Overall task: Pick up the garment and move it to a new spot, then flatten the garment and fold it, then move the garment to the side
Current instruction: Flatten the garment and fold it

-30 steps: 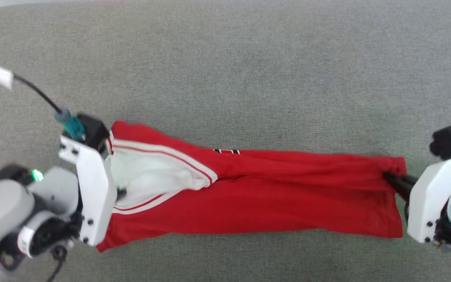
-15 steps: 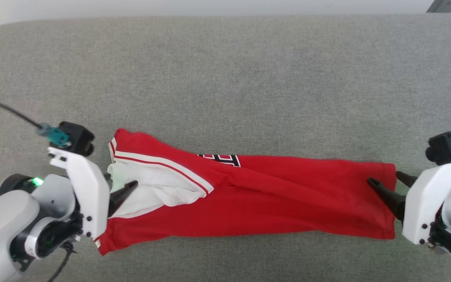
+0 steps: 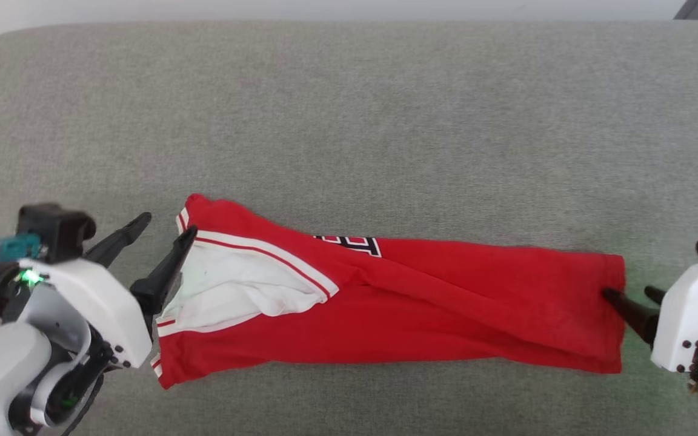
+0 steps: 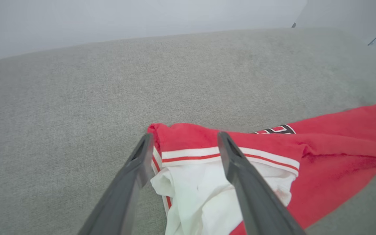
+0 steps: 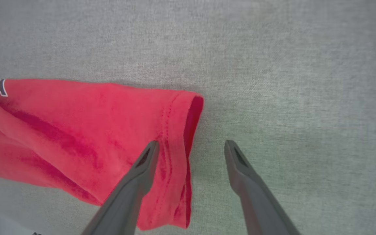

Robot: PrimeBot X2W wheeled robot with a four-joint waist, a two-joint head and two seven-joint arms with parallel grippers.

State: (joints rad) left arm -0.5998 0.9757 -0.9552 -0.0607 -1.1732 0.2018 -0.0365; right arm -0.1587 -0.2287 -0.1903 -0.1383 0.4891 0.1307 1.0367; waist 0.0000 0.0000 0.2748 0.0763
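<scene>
While the arms sit at opposite ends of the grey table (image 3: 349, 121), the left pincer (image 3: 168, 223) stands open, its two dark fingers spread and holding nothing. One fingertip is over bare table. The other is at the striped corner of the garment (image 3: 422, 303), and whether it touches the cloth cannot be told. The left wrist view shows that pincer (image 4: 185, 136) straddling the red-and-white trim.

The garment lies as a long, loosely folded red band across the table's near half. Its white inside (image 3: 234, 284) is bunched at the left end, and a bit of black lettering (image 3: 349, 243) peeks out along the upper edge.

At the right end, the right pincer (image 3: 628, 292) is open too. One finger is over the red hem (image 5: 175, 130), the other over bare table just beyond it.
</scene>
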